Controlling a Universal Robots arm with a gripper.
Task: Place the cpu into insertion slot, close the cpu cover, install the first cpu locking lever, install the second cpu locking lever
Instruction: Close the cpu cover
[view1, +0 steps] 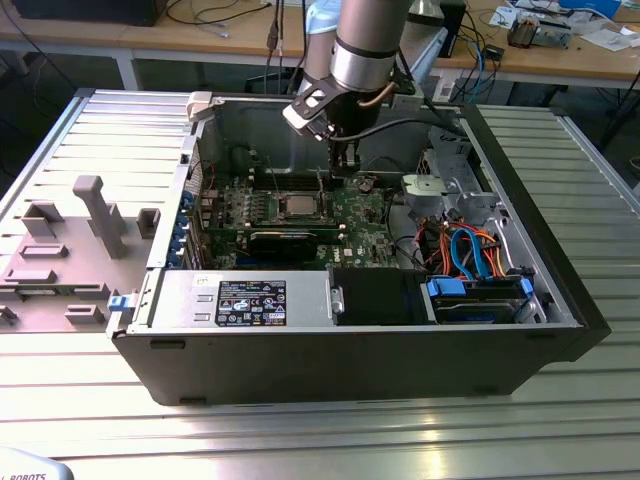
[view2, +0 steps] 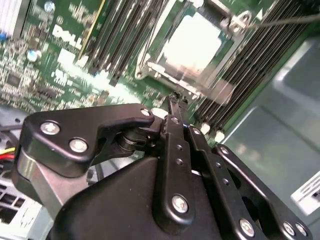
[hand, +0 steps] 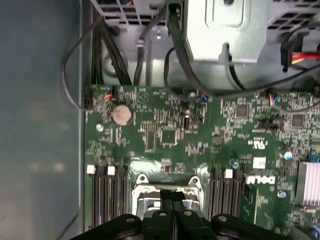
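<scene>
In the exterior view, the open computer case (view1: 350, 360) lies on the ribbed metal desk (view1: 90, 430). The insertion slot (view1: 279, 207) sits in the green board, and the cpu (view1: 300, 207) lies in it with its silvery top up. The claw (view1: 345, 168) hangs low over the board just beside the slot, toward the exterior view's right. A black-and-white printed label (view1: 252, 302) sits on the grey box on the camera's side of the slot. Its print is too fine to make out.

In the second wrist view, the fingers (view2: 176, 145) are pressed together with nothing visible between them. Their tip is close beside the slot's edge, and I cannot tell whether it touches. The cpu cover (view2: 172, 79) still stands open at the slot's side, leaving the chip uncovered. A thin wire lever (view2: 290, 20) runs off from a corner of the slot, and whether it is latched is not clear.

With the chip seated and the cover still up, I judge the work to stand at closing the cpu cover. That step calls for a small, exact push with the closed tip on the raised cover, kept clear of the board's parts. White lettering (view2: 67, 36) is printed on the board beyond the memory slots (view2: 125, 35) that flank the slot.

In the first wrist view, the closed fingers reach over the slot's silver end. A coin cell (hand: 121, 115) sits well apart from the slot. More white lettering (hand: 260, 178) and a small sticker (hand: 258, 162) lie off to one side of it.
</scene>
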